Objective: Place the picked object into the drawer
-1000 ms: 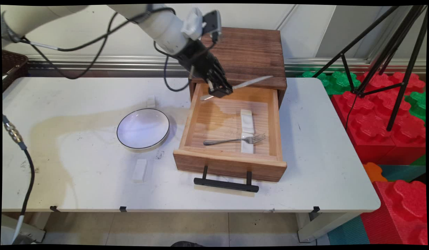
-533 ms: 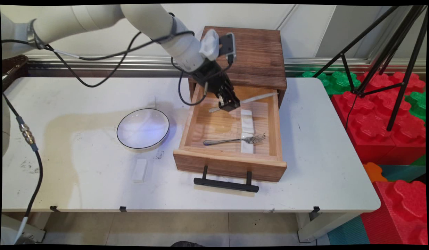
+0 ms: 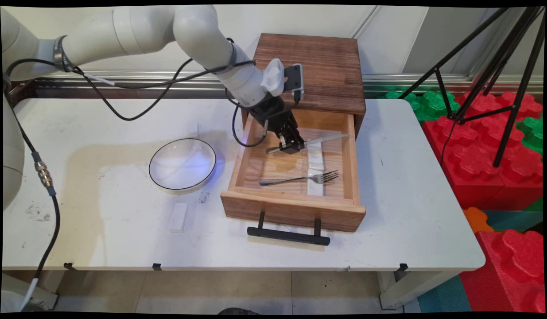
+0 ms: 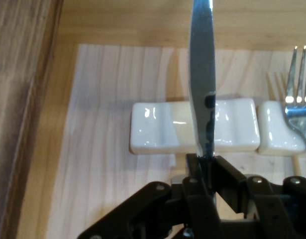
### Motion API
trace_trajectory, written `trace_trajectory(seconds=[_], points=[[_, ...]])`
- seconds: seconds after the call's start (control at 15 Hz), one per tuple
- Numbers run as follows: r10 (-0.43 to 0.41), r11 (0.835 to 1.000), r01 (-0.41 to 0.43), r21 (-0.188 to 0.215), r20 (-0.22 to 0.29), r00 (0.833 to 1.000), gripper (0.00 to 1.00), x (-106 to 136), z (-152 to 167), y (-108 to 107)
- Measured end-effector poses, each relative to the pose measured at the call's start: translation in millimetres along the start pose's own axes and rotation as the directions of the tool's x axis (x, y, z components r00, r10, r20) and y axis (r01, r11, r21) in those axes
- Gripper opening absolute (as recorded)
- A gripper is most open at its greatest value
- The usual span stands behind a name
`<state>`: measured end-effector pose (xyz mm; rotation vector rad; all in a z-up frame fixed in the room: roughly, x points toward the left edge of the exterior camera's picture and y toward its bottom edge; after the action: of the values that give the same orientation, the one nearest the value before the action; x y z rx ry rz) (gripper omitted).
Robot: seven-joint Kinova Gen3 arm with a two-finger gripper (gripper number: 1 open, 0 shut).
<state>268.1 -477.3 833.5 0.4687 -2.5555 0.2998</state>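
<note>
The gripper [image 3: 292, 147] hangs inside the open wooden drawer [image 3: 295, 206], over its rear half, with its fingers pinched tight on a table knife [image 3: 326, 139]. The knife's blade runs toward the drawer's right wall, and its handle end pokes out of the gripper toward the drawer's left wall. In the hand view the blade [image 4: 202, 74] stands on edge straight up from the closed gripper [image 4: 205, 167], crossing over a white ceramic cutlery rest [image 4: 157, 127] that lies on the drawer floor; whether the blade touches that rest cannot be told. A second white rest [image 4: 278, 132] lies end to end with the first, and the tines of a fork [image 3: 300, 178] sit on it, the fork's handle pointing toward the drawer's left wall in the drawer's front half. The drawer is pulled out of a dark wooden cabinet [image 3: 313, 66], its black handle [image 3: 289, 235] facing the table's near edge. To the left of the drawer, on the white table [image 3: 410, 212], sits a white bowl with a dark rim [image 3: 182, 164], and a small white block [image 3: 179, 217] lies nearer the table's front edge than the bowl.
</note>
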Motion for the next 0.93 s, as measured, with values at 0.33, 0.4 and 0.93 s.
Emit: trace_trajectory(seconds=[0.33,0.4,0.93], points=[[0.004,1.0,-0.004,-0.007,0.02,1.0,0.0,-7.3,15.9,-0.9],[0.005,1.0,-0.005,-0.007,0.021,1.0,0.0,-7.9,17.4,-1.0],[0.006,1.0,-0.006,-0.004,0.023,1.0,1.0,-11.7,24.3,-3.3]])
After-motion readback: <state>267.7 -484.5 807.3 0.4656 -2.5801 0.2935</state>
